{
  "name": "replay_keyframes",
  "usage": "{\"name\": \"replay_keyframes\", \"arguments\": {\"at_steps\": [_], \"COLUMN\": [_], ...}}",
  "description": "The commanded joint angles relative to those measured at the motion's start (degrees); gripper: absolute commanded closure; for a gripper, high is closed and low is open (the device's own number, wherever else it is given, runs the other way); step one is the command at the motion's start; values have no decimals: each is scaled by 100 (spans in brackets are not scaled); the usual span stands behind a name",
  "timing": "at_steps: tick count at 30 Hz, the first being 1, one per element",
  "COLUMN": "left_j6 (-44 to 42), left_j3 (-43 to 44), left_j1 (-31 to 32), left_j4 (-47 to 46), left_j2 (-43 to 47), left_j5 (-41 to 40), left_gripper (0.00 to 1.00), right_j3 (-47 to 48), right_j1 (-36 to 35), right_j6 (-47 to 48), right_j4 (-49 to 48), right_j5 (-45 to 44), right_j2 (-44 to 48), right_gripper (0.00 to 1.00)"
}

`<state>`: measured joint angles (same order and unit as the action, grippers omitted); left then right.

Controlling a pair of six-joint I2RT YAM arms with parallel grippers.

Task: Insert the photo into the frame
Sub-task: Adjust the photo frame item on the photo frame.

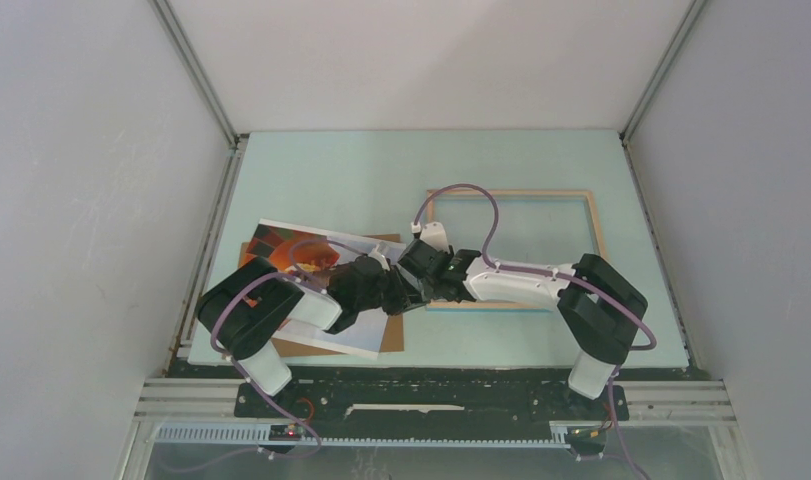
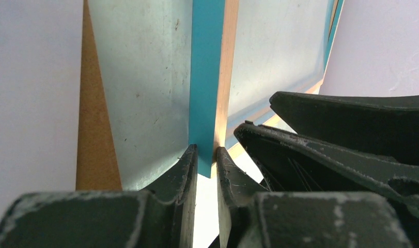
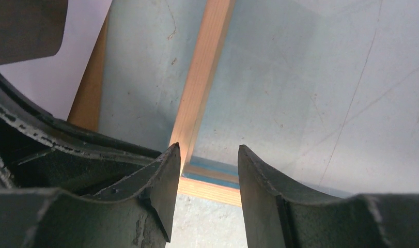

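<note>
1. A pale green bench [image 1: 331, 170] fills the floor of a white-walled enclosure [image 1: 81, 200].
2. The left arm [image 1: 251, 315] rises from its base at the near left. It folds at the elbow and reaches toward the bench's centre.
3. The right arm [image 1: 511, 283] rises at the near right. It bends sharply and stretches its white forearm leftward, meeting the left arm near the middle.
4. The frame [image 1: 541, 192] lies right of centre, with its light wood back up. Both wrists crowd over its near left corner.
5. The photo [image 1: 281, 238] lies at the left of the bench, well apart from the frame's opening and partly under the left arm.
6. A brown backing board [image 1: 392, 338] sits beneath the photo, showing past its right edge.
7. The left pincer [image 2: 207, 160] is pinching the frame's rail, with one finger on the blue face and the other on the wood side. That corner seems raised off the bench, though the overhead view hides it.
8. The right pincer [image 3: 208, 155] is spread. Its fingers [image 3: 166, 175] hang above the frame's corner, gripping nothing.
</note>
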<state>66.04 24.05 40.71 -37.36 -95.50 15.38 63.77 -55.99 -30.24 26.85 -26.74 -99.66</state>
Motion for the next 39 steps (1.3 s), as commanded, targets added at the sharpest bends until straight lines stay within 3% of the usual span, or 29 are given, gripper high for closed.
{"name": "replay_keyframes", "arguments": {"at_steps": [1,9,22,33,39], "left_j6": [-455,-439,-395,-329,-335], "left_j3": [-293,-321,-340,-374,-356], "left_j1": [14,21,17,22,22], "left_j4": [1745,1721,1739,1767,1783], "left_j2": [-301,-272,-258,-286,-298], "left_j5": [-633,-627,-641,-677,-671], "left_gripper": [81,81,81,85,85], "right_j3": [-41,-199,-197,-179,-172], "right_j1": [52,-73,-212,167,301], "right_j6": [-188,-559,-525,-1217,-1426], "right_j4": [144,501,455,562,480], "right_j5": [328,314,144,-427,-182], "right_j2": [446,468,67,-31,-148], "right_gripper": [48,61,56,56,56]}}
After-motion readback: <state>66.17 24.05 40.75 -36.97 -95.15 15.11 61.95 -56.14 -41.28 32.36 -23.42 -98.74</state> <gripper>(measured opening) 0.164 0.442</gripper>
